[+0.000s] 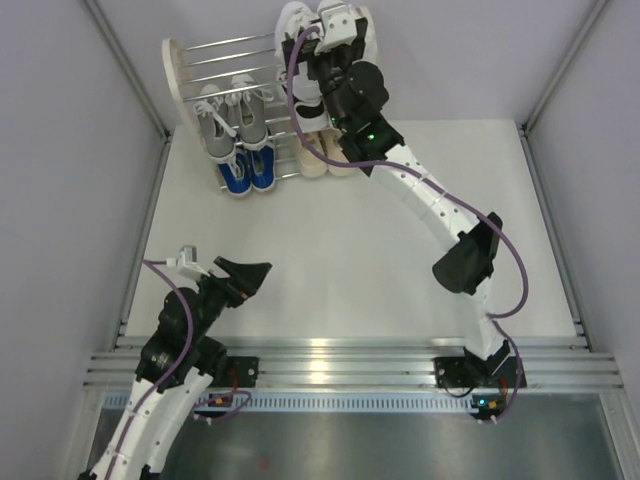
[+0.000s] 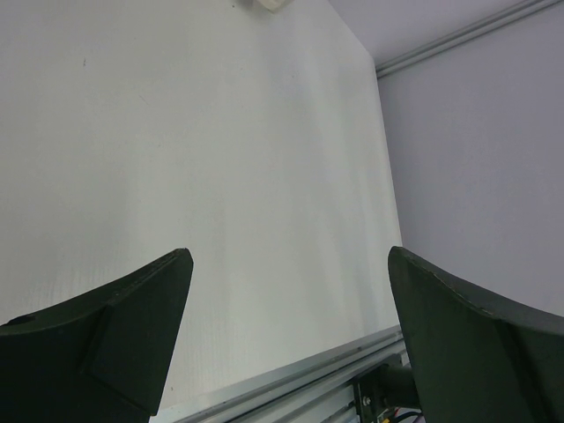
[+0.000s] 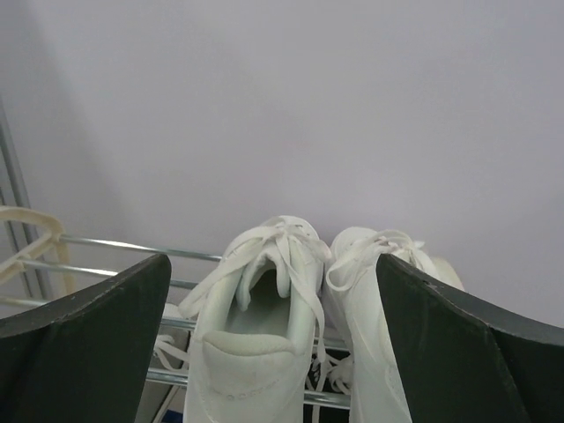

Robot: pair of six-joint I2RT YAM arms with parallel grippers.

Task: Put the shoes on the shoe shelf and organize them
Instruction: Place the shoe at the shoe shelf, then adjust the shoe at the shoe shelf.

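The shoe shelf (image 1: 178,62) stands at the table's far edge. Grey shoes (image 1: 232,122) sit on a middle tier, blue shoes (image 1: 249,173) below them, and beige shoes (image 1: 318,162) at the lower right. A white pair (image 1: 297,18) rests on the top rods. My right gripper (image 1: 335,30) hovers over that pair, open. In the right wrist view the white shoes (image 3: 256,344) lie side by side between the spread fingers (image 3: 106,326), touching neither. My left gripper (image 1: 222,268) is open above bare table near its base, and the left wrist view shows nothing between its fingers (image 2: 132,308).
Grey walls enclose the table on three sides. The right arm (image 1: 430,205) arches across the table's right half to the shelf. An aluminium rail (image 1: 330,360) runs along the near edge. Below the white pair, something dark with white laces (image 3: 330,374) shows between the rods.
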